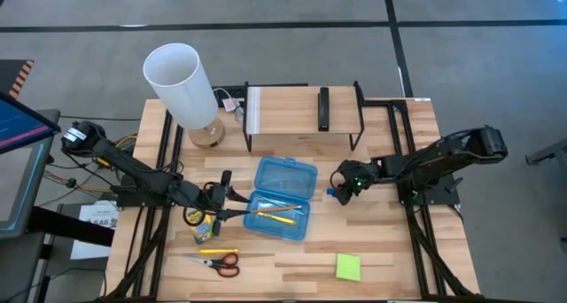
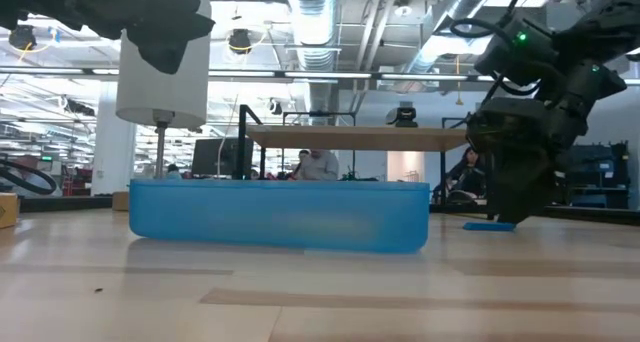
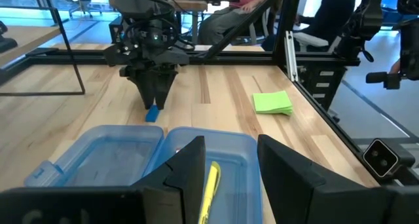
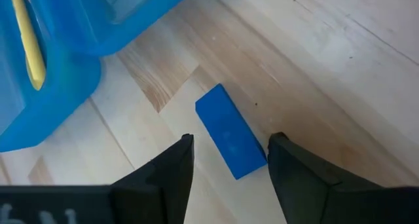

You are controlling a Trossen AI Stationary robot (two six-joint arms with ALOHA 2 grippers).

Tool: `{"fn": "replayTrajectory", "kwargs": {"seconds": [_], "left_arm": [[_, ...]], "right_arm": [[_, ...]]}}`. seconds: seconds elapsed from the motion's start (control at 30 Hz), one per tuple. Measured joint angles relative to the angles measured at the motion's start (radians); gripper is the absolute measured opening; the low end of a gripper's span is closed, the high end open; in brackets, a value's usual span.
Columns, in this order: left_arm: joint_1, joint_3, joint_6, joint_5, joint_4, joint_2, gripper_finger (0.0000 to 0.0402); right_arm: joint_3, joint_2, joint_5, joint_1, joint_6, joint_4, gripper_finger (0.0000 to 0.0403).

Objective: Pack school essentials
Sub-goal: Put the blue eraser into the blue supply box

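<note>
The translucent blue case (image 1: 283, 197) lies open mid-table with a yellow pen (image 3: 209, 185) and an orange pencil (image 1: 276, 213) in it. My left gripper (image 1: 239, 205) is open and empty over the case's left edge. My right gripper (image 1: 341, 190) is open and points down to the right of the case. Its fingers stand on either side of the tiny blue eraser (image 4: 230, 139), which lies flat on the table. The crayon box (image 1: 204, 223), red-handled scissors (image 1: 220, 261), a yellow pencil (image 1: 217, 250) and the lime-green sticky-note pad (image 1: 348, 267) lie near the front edge.
A tall white lamp (image 1: 186, 86) stands at the far left. A black-framed wooden shelf (image 1: 301, 112) with a dark object (image 1: 324, 108) stands at the far middle. People sit in the room beyond the table (image 2: 320, 164).
</note>
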Motion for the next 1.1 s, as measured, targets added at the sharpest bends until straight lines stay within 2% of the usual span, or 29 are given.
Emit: {"fn": "replayTrajectory", "kwargs": {"seconds": [0.23, 0.4, 0.6, 0.87, 1.1], "left_arm": [[0.000, 0.000, 0.000, 0.000, -0.001, 0.000, 0.0127], [0.000, 0.000, 0.000, 0.000, -0.001, 0.000, 0.0127], [0.000, 0.000, 0.000, 0.000, -0.001, 0.000, 0.0127], [0.000, 0.000, 0.000, 0.000, -0.001, 0.000, 0.0127], [0.000, 0.000, 0.000, 0.000, -0.001, 0.000, 0.0127]], "right_arm": [[0.000, 0.000, 0.000, -0.001, 0.014, -0.010, 0.0211], [0.035, 0.001, 0.005, -0.001, 0.018, -0.133, 0.0211], [0.063, 0.001, 0.007, 0.024, 0.041, -0.184, 0.0211], [0.064, 0.009, 0.013, 0.045, 0.092, -0.152, 0.0208], [0.064, 0.049, 0.010, 0.036, 0.093, -0.092, 0.0174]]}}
